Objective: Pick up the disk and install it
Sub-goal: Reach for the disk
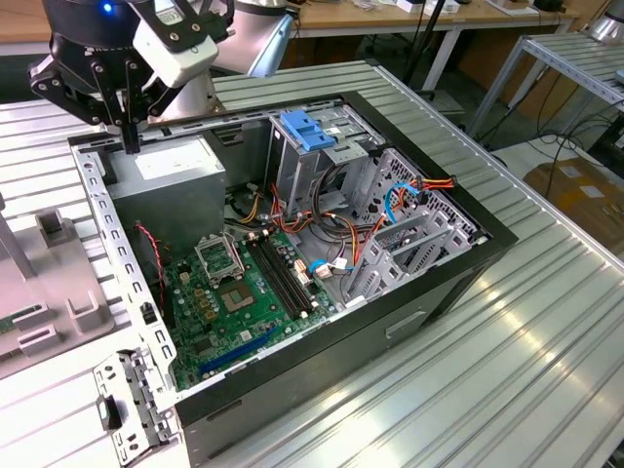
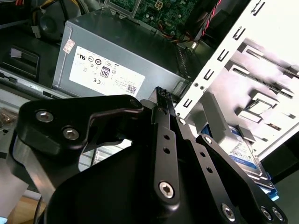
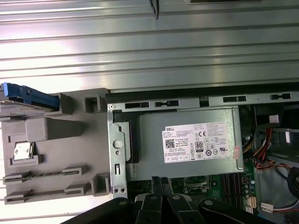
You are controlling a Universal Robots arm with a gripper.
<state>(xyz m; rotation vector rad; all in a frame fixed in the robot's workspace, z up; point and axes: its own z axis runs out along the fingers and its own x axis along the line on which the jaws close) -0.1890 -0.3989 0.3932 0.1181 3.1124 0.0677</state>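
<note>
Above the ribbed tabletop (image 1: 507, 370), the gripper (image 1: 128, 146) hung clenched, empty, over the power supply (image 1: 171, 168); the disk (image 2: 244, 154) rested in a holder (image 3: 51, 128).

In your second wrist view the gripper (image 2: 162, 95) hides most of the disk (image 2: 246, 157); in the first wrist view the frame edge cuts it off, leaving you one blue rail (image 3: 32, 98)

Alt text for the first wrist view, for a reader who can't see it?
The gripper hangs over the open computer case, above its grey power supply. Beside the case, the disk with blue rails sits at one end of a grey fixture.
</note>
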